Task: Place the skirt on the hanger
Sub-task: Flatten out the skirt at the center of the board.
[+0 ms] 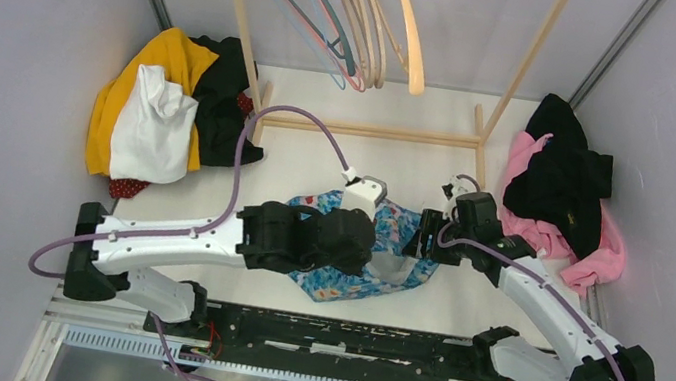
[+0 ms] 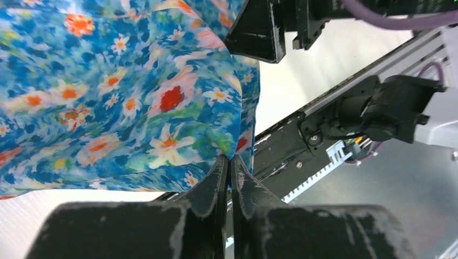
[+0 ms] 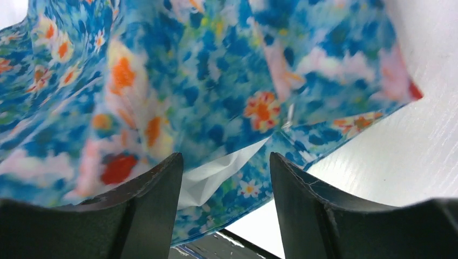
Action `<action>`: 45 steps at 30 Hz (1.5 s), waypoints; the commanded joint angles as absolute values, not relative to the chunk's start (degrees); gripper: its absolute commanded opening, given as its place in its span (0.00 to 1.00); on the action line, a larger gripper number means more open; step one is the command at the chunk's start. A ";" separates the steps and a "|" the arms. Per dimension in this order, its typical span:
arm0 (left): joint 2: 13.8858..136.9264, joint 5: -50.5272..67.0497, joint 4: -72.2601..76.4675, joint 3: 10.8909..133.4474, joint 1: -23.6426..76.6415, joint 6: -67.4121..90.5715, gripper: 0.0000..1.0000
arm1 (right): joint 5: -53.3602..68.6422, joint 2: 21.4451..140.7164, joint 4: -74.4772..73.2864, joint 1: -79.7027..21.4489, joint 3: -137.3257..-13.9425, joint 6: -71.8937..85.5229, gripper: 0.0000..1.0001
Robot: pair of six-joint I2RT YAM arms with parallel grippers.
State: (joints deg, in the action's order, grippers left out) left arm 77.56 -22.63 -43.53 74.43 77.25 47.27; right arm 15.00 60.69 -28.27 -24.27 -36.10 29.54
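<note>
Skirt: our floral skirt (image 1: 395, 232) lies crumpled mid-worktop (image 1: 318, 162), between the two arms and well short of the hangers (image 1: 339, 19) up on the wooden rack (image 1: 373, 130).
Left pincer (image 2: 229, 164): clenched on a fold at the skirt's edge, with the fabric bunched right at the tips.
Right pincer (image 3: 226, 162): released, jaws wide, hovering just over the cloth where some white lining (image 3: 216, 172) peeks out.
Feel: we reckon it's light, thin and floppy, probably a bit slippery, so it'll sag.
Where to grab: we'd pinch the waistband at both ends so it spreads, though honestly we can't tell which edge that is.
Watch out: catching only one layer.
</note>
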 commanded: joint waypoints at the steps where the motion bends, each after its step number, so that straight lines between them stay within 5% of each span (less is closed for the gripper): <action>1: 74.00 -26.25 -42.19 75.88 77.53 49.04 0.10 | 12.88 58.44 -23.25 -24.54 -35.66 33.40 0.67; 9: 73.99 -25.48 -42.15 76.11 77.52 48.63 0.10 | 10.66 56.73 -18.03 -24.45 -31.25 42.52 0.83; 23: 69.29 -26.03 -41.97 72.10 77.53 49.30 0.09 | -0.67 55.64 -10.45 -24.52 -21.54 53.91 0.83; 33: 67.60 -26.04 -42.54 71.22 77.59 49.13 0.09 | -5.27 55.86 -9.08 -24.39 -23.94 54.62 0.77; 45: 67.40 -25.75 -42.71 70.32 77.52 49.21 0.09 | -2.10 61.53 -2.52 -24.36 -26.23 57.19 0.55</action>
